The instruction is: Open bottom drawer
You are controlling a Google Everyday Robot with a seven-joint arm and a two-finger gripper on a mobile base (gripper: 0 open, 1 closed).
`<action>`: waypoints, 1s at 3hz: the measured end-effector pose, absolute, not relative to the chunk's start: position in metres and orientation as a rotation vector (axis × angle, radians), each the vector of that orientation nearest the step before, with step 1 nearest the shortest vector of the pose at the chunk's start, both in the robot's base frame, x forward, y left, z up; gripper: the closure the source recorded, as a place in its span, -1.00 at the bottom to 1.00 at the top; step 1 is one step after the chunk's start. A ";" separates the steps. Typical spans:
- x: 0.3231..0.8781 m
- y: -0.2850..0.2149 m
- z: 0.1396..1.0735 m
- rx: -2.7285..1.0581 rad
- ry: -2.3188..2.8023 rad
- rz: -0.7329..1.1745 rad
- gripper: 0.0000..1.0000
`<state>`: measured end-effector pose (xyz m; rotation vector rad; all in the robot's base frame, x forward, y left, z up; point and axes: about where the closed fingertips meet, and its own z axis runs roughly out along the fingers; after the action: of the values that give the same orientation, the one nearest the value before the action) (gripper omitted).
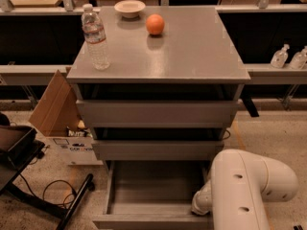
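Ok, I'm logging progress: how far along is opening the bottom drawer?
Done: the bottom drawer is pulled well out, its grey interior showing. In hand: the white arm reaches to its right front corner, claw hidden beneath it. Left: perhaps withdrawing the arm.

Glossy white rounded plastic robot arm (249, 190).
Small dark recessed holes (234, 176), ribbed wrist (201, 204); claw hidden behind it, bottom right.
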<state>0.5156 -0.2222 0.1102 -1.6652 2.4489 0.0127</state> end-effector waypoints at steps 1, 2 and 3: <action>0.516 -0.222 0.110 -1.665 2.449 0.013 1.00; 0.495 -0.232 0.127 -1.718 2.449 0.002 1.00; 0.460 -0.253 0.191 -1.761 2.456 -0.071 1.00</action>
<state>0.4602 -0.2530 0.1907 -1.7605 2.4556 -0.0709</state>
